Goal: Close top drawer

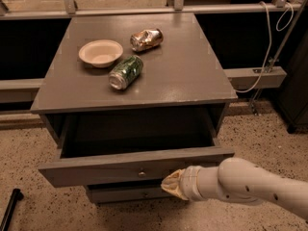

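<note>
Below the cabinet's grey top [192, 76], where a paper bowl [101, 52], a green can lying on its side [126, 72] and a crushed can [146, 39] sit from left to right, the top drawer [96, 170] stands pulled well out, and I can make out nothing in its dark inside. It is a wide, shallow wooden box, stiff and probably fairly light, so it should slide home under a steady push rather than need a grip. The plain flat front gives a broad, hard surface. A push near the middle, close to the small round knob [141, 173], seems least likely to skew it in its opening, while one far off to a side could rack it and make it bind. Just right of the knob, the gripper [173, 184] is at the lower edge of that front, seemingly touching it, above the next drawer front [125, 194]. Its tan fingers [171, 181] look pressed together into one blunt wedge and hold nothing. Behind it the white arm [250, 189] runs off to the lower right.
</note>
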